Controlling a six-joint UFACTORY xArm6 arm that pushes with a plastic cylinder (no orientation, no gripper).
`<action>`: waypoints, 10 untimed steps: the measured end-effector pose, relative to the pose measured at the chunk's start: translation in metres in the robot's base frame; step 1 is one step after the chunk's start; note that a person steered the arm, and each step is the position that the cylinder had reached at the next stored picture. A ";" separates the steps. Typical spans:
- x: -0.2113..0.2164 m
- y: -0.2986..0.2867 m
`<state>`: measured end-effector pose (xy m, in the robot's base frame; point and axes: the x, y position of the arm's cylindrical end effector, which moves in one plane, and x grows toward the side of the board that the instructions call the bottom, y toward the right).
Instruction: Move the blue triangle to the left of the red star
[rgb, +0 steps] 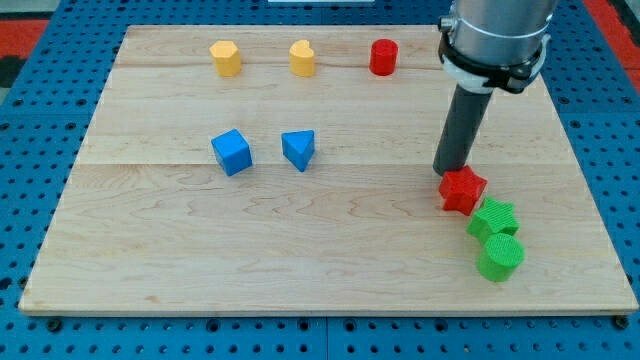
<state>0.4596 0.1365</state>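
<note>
The blue triangle (299, 149) lies on the wooden board (200, 250), left of centre. The red star (463, 189) lies at the view's right. My tip (451, 170) stands just above and slightly left of the red star, touching or almost touching its upper edge. The blue triangle is far to the view's left of my tip.
A blue cube (232, 152) sits left of the blue triangle. A yellow hexagon (226, 58), a yellow heart (302, 58) and a red cylinder (383, 57) line the view's top. A green star (493, 217) and a green cylinder (500, 257) lie below the red star.
</note>
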 end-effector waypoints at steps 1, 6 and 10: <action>-0.022 -0.038; -0.008 -0.114; 0.009 -0.048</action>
<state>0.4685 0.0882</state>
